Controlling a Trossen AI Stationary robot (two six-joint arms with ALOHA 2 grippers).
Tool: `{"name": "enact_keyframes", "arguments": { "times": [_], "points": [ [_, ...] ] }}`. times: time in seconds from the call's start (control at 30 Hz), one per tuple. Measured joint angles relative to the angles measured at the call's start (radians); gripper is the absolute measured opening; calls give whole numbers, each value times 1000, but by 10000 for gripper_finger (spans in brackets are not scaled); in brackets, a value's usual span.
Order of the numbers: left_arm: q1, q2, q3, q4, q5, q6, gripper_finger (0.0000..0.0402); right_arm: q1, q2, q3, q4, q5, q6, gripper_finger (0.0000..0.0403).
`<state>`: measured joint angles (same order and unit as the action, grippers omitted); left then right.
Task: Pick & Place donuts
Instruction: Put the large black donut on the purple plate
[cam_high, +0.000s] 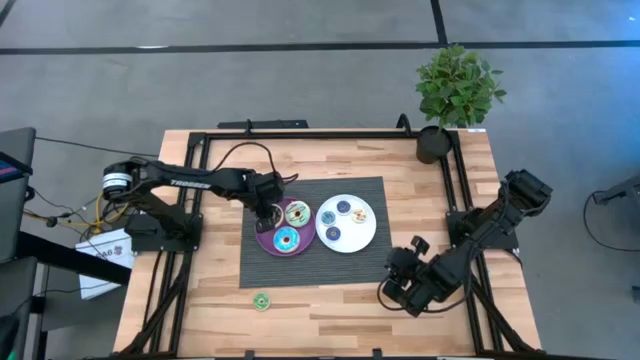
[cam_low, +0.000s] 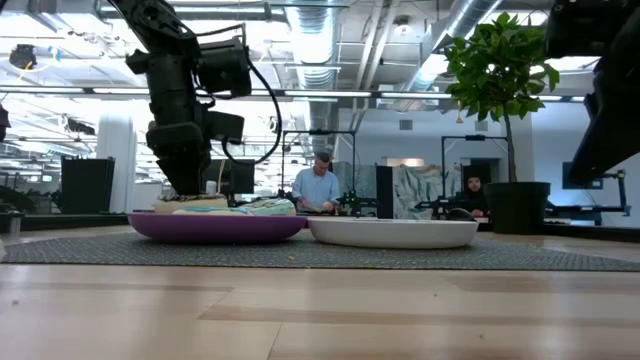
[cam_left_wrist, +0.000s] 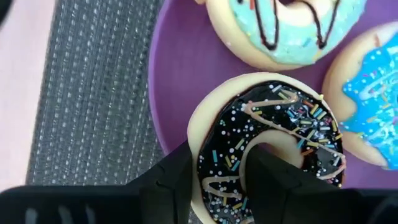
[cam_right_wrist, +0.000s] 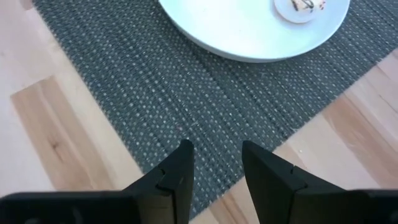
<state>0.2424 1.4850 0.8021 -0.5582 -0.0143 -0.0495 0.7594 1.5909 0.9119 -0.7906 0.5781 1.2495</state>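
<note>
Two dark fingers of the left gripper (cam_left_wrist: 217, 180) pinch the rim of a chocolate donut (cam_left_wrist: 273, 143). One finger is outside the ring and one pokes into its hole. This donut has dark icing with tiny sprinkles. It lies on the purple plate (cam_high: 268, 240), at the plate's left edge in the high view. Just beside it on the same plate are a light green donut (cam_high: 297, 213) with dark stripes and a bright blue donut (cam_high: 286, 240).

Next to the purple plate sits the white plate (cam_high: 362, 240), and the two plates are touching or almost touching. Four small donuts (cam_high: 344, 208) lie on the white plate. Both plates rest on a dark grey mat (cam_high: 385, 195) in the middle of the wooden table (cam_high: 215, 295). One little green donut (cam_high: 261, 301) lies alone on the wood near the front edge.

The right gripper (cam_right_wrist: 214, 165) waits with its fingers apart and nothing between them. It hangs over the mat's corner, near the white plate.

A potted plant (cam_high: 455, 95) stands at the far right corner.
</note>
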Motion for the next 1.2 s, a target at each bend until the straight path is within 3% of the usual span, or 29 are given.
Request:
{"name": "enact_keyframes", "arguments": {
  "times": [0.7,1.2],
  "points": [
    [0,22,0,33,10,-15,117,-42,0,0,-16,0,-2,127],
    [0,22,0,25,18,-44,225,-41,0,0,-16,0,-2,127]
  ]
}}
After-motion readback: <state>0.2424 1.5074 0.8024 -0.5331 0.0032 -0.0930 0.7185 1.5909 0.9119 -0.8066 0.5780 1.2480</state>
